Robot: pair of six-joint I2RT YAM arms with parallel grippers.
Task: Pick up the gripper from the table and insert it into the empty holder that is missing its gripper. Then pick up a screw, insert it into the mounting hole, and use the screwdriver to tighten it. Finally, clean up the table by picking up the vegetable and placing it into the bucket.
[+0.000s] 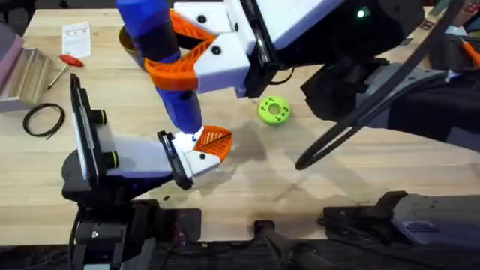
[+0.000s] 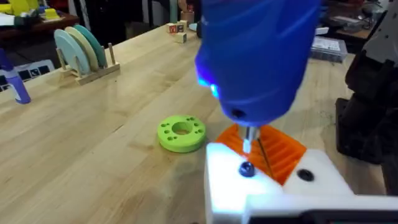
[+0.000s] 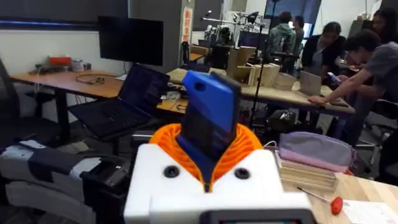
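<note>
My right gripper [image 1: 171,49] reaches across the table, shut on the blue screwdriver [image 1: 174,82], which stands upright. In the right wrist view its orange pads [image 3: 239,149] clamp the screwdriver's body [image 3: 208,121]. The metal bit [image 2: 247,142] rests on a dark screw [image 2: 247,169] in the white holder [image 2: 236,186] at the end of my left arm. The orange gripper [image 2: 280,149] sits in that holder, also seen from overhead as the orange gripper [image 1: 215,142]. My left gripper [image 1: 196,152] lies low over the table. The bucket's rim [image 1: 124,39] peeks out behind the screwdriver. The vegetable is out of view.
A green disc [image 1: 274,110] lies right of the holder. At the far left are a red-handled screwdriver [image 1: 70,61], a paper sheet [image 1: 76,39], a black cable ring [image 1: 43,118] and a wooden box [image 1: 19,71]. A plate rack [image 2: 84,50] stands farther off.
</note>
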